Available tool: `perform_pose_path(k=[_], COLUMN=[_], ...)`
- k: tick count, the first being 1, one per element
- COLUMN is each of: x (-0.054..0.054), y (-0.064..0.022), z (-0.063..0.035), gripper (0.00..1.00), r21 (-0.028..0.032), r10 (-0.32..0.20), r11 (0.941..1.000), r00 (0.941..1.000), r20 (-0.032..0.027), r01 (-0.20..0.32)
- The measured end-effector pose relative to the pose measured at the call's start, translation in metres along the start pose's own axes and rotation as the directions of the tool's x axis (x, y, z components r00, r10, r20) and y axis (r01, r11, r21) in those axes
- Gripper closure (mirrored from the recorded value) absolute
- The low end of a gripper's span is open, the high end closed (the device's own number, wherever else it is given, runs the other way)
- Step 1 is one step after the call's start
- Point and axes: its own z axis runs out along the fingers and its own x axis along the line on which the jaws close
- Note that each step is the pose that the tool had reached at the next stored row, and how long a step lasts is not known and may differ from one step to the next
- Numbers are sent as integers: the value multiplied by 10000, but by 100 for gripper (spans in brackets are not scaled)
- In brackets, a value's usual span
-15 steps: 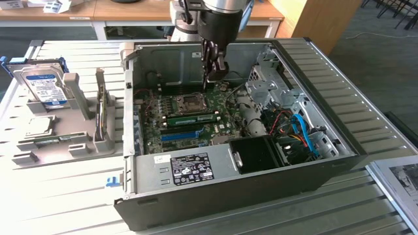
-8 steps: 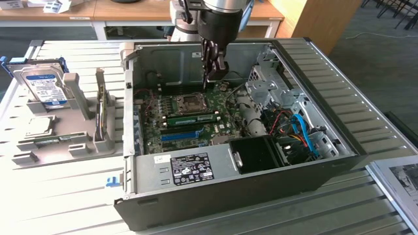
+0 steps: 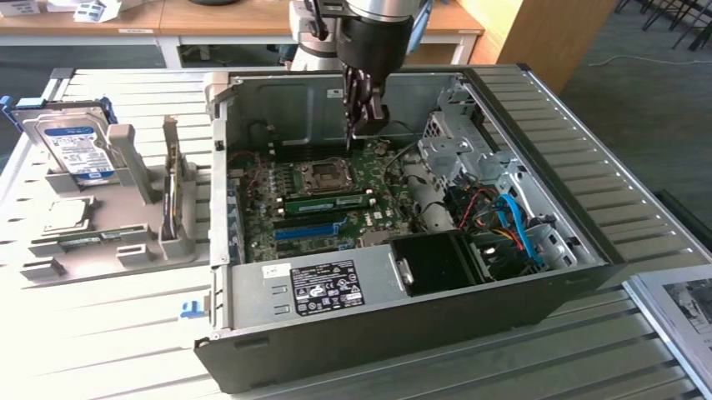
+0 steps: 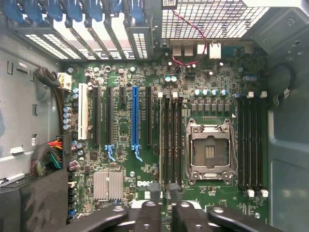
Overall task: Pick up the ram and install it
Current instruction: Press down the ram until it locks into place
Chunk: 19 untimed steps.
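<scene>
While I hover inside computer case (image 3: pixel 534 283), end effector (image 3: pixel 359 125) fingers (image 4: pixel 153 193) apart, empty, near ram (image 3: pixel 328 202) seated beside CPU socket (image 3: pixel 325 173).

Hard drive (image 3: pixel 76 147) and CPU chip (image 3: pixel 67 215) sit in grey rack (image 3: pixel 128 162)
</scene>
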Motion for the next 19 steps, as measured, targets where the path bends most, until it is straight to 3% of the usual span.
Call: perform_pose_path(k=[2, 13, 19], x=[0, 0, -2], y=[0, -7, -78], z=[0, 0, -3], gripper=[89, 90, 90], r21=[0, 0, 0], r10=[0, -1, -1], r11=[10000, 10000, 10000], r00=[10000, 10000, 10000], r20=[0, 3, 2], r01=[0, 1, 1])
